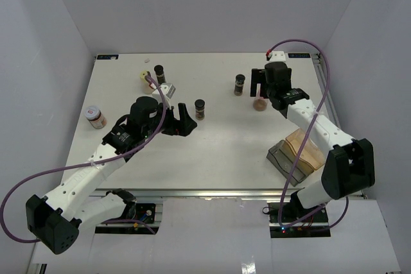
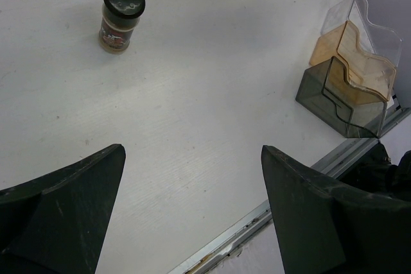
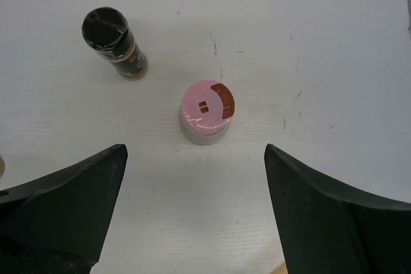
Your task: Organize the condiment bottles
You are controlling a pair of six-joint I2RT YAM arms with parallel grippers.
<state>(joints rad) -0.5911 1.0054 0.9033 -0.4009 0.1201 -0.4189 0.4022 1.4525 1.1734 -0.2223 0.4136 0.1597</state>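
Three dark brown jars with black caps stand on the white table: one at the back left (image 1: 159,72), one mid-table (image 1: 200,109) and one at the back right (image 1: 239,84). A pale-yellow-lidded jar (image 1: 145,80) stands by the back-left one. Pink-lidded jars stand at the left edge (image 1: 94,117) and at the right (image 1: 259,102). My left gripper (image 1: 187,119) is open and empty; in its wrist view (image 2: 192,152) the mid-table jar (image 2: 122,24) is ahead and to the left. My right gripper (image 1: 261,89) is open above the right pink-lidded jar (image 3: 205,110); its wrist view (image 3: 195,149) also shows the back-right dark jar (image 3: 112,42).
A stepped rack of grey, amber and clear tiers (image 1: 295,153) stands at the front right, also in the left wrist view (image 2: 352,75). The table's metal front rail (image 2: 270,213) shows at the lower right of the left wrist view. White walls enclose the table.
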